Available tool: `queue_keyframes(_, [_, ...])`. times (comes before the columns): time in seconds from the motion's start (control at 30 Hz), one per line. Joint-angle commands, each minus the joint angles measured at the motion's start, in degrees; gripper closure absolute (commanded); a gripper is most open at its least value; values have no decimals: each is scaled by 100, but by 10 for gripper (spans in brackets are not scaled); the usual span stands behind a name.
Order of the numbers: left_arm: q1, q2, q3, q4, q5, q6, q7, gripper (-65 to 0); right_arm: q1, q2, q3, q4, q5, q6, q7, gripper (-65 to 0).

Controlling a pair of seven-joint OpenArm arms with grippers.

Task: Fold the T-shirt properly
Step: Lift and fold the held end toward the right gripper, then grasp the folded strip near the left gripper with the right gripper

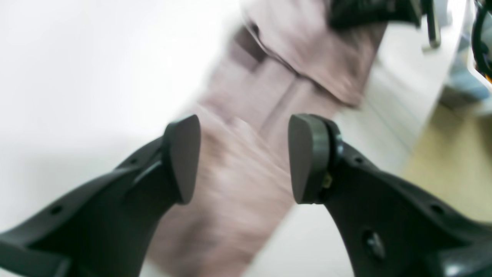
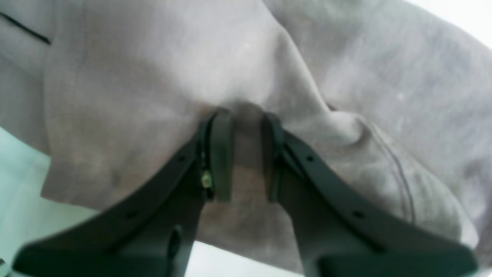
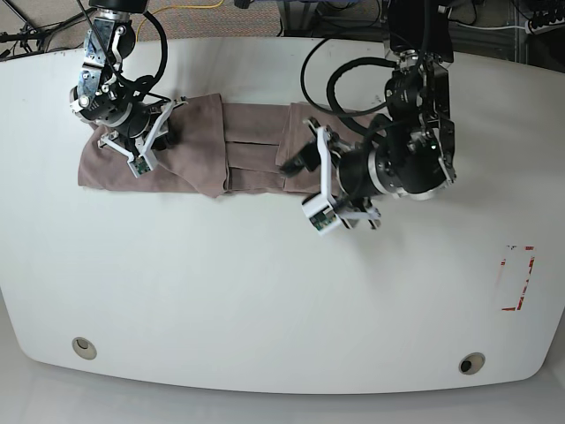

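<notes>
Looking through the left wrist camera, the left gripper point(image 1: 244, 157) has its two dark pads spread well apart, with nothing between them; the T-shirt point(image 1: 269, 96) lies blurred beneath and beyond as a long mauve-brown band on the white table point(image 1: 77, 69), its folded layers and a hem edge showing toward the top, where a dark part of the other arm point(image 1: 365, 11) overlaps the cloth. In the right wrist view, the right gripper point(image 2: 247, 154) has its jaws drawn close on a raised ridge of the T-shirt point(image 2: 153, 77), the fabric bunched up between the pads; a stitched hem point(image 2: 399, 173) curves along the right side, and a straight fabric edge ends over the pale table point(image 2: 19, 192) at lower left. In the base view, the T-shirt point(image 3: 247, 159) lies as a long horizontal strip across the upper part of the white table point(image 3: 265, 309), folded in on itself along its length. The right gripper point(image 3: 152, 132) is at the strip's left end, pinching cloth there, while the left gripper point(image 3: 300, 157) hangs open at the strip's right end, above the fabric. A red marking point(image 3: 517, 278) sits well apart near the table's right edge.
</notes>
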Motion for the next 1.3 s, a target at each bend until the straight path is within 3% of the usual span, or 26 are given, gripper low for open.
queue_keyframes(0.0, [-178,-98,-437,30,249,-6,-97,-344,111,-74,25,351,77,-7,-62,-130])
queue_keyframes(0.23, [-64,-292,-639,-454,811,-6,-303,-332,436,-197,368,1248,147,-7,-906,-138])
queue_keyframes(0.33, [7,-362,-639,-683,847,-6,-444,-267,735,-434,684,1556,147,-7,-1416,-159])
queue_keyframes(0.53, [262,-538,-622,-1192,891,-6,-1024,-65,1280,-654,1537,1784,217,-7,-2286,-404])
queue_keyframes(0.73, [314,-582,-639,-1913,891,-6,-1262,-47,1553,-610,2601,1573,912,-7,-2524,-633])
queue_keyframes(1.0, [385,-740,-639,-2239,891,-6,-1473,-47,1799,-65,3779,466,1782,-7,-2884,-650])
queue_keyframes(1.27, [429,-925,-622,-2283,891,-6,-1596,-47,1764,498,4473,-1196,2714,-7,-2875,-650])
